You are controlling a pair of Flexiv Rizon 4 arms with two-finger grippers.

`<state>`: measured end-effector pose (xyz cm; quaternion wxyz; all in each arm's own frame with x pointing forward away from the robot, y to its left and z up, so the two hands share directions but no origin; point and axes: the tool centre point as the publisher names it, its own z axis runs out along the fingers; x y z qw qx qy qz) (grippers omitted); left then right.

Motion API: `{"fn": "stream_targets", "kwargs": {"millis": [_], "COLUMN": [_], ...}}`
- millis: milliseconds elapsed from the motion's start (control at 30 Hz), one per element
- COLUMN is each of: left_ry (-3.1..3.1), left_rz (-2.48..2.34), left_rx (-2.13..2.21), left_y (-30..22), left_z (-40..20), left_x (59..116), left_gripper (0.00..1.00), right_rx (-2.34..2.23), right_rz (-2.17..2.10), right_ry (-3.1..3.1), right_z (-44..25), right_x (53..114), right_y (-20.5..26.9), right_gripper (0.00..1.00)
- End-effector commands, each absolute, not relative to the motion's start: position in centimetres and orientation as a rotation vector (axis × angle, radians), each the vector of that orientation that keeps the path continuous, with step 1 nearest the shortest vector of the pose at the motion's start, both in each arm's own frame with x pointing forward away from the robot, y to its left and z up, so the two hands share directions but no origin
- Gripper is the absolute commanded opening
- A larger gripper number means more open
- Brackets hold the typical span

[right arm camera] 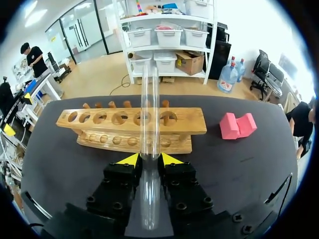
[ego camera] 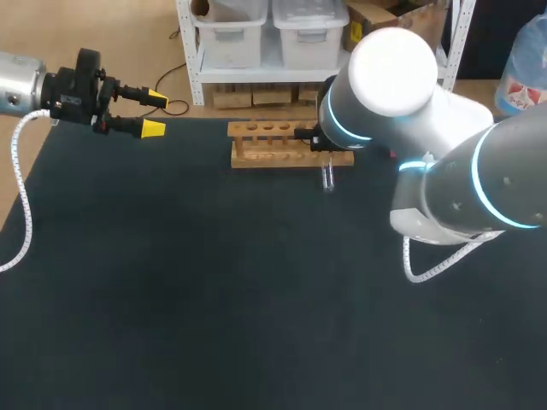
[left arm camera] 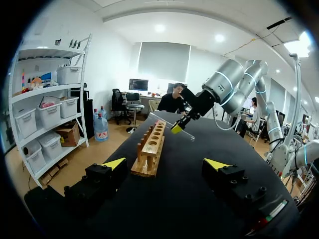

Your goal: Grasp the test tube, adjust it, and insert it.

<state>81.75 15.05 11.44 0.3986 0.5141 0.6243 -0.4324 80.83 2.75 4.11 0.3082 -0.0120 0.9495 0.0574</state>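
A clear glass test tube (right arm camera: 149, 99) is clamped between the yellow tips of my right gripper (right arm camera: 149, 159), which is shut on it. The tube points out along the fingers, over the second hole from the right end of the wooden rack (right arm camera: 132, 127). In the left wrist view the right gripper (left arm camera: 177, 128) holds the tube (left arm camera: 187, 135) slanted just above the rack's (left arm camera: 152, 147) far end. In the head view my right arm covers its gripper; only the tube's end (ego camera: 327, 178) shows in front of the rack (ego camera: 291, 143). My left gripper (ego camera: 154, 111) hangs open and empty at the far left, apart from the rack.
A pink foam block (right arm camera: 238, 125) lies on the black mat beside the rack's end. The rack stands near the table's far edge. My right arm's elbow (ego camera: 393, 60) looms over the rack's right end.
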Motion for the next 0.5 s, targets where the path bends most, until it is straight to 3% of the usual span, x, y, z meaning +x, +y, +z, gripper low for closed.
{"fn": "stream_targets", "kwargs": {"millis": [33,500], "left_ry": [1.577,1.577], "left_rz": [-1.093,-1.093], "left_rx": [1.301,1.301], "left_y": [15.08,15.08], "left_z": [11.36,11.36], "left_x": [81.71,81.71], "left_gripper": [1.00,1.00], "right_rx": [-0.035,-0.041], "right_rz": [0.154,0.166], "right_ry": [2.559,2.586], "right_z": [3.75,3.29], "right_x": [81.44,81.46], "right_y": [2.75,2.55], "right_gripper": [0.00,0.00]}}
